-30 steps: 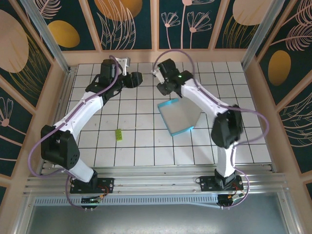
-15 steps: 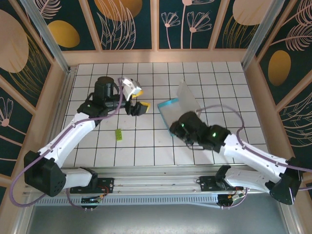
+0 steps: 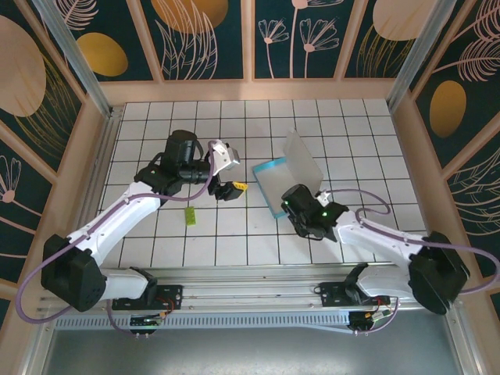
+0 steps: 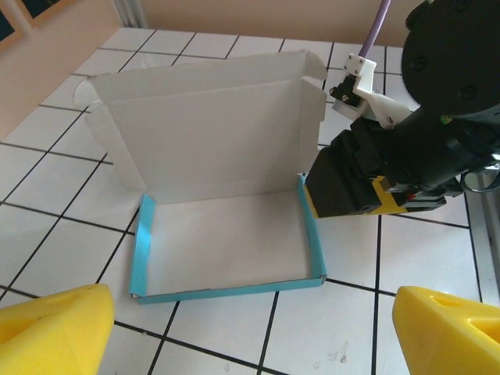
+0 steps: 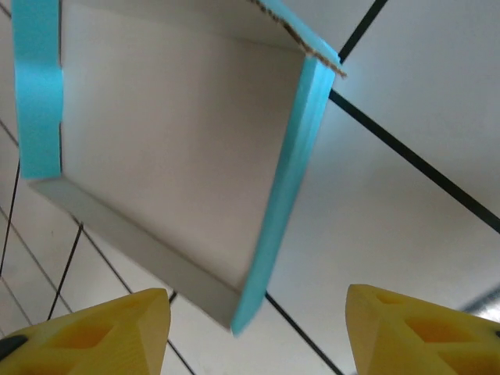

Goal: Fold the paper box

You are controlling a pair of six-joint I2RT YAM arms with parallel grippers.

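Two arms have pulled back from the far side of the table within the last second, and both pincers have spread as they came. The left pincer (image 3: 233,190) now hangs just left of the paper box (image 3: 283,178), its yellow fingers (image 4: 56,330) wide apart with nothing between them. The right pincer (image 5: 259,334) sits low at the box's near edge, jaws also apart. The near corner of the tray lies just ahead of its fingertips, but it has no hold on the card.

That suggests a grip being set up rather than a let-go after a fold. The box stands on the white tiled table (image 3: 234,242), right of centre, as a shallow tray with blue walls raised on its sides. Its whitish lid flap (image 4: 203,133) stands upright along the right edge, small tabs at its corners — not yet brought down. So the walls look done, and closing the lid is probably what remains.

Nothing lies inside the tray; its floor is bare pale card. A small yellow-green scrap (image 3: 190,216) lies on the tiles well apart from the box, to its left.
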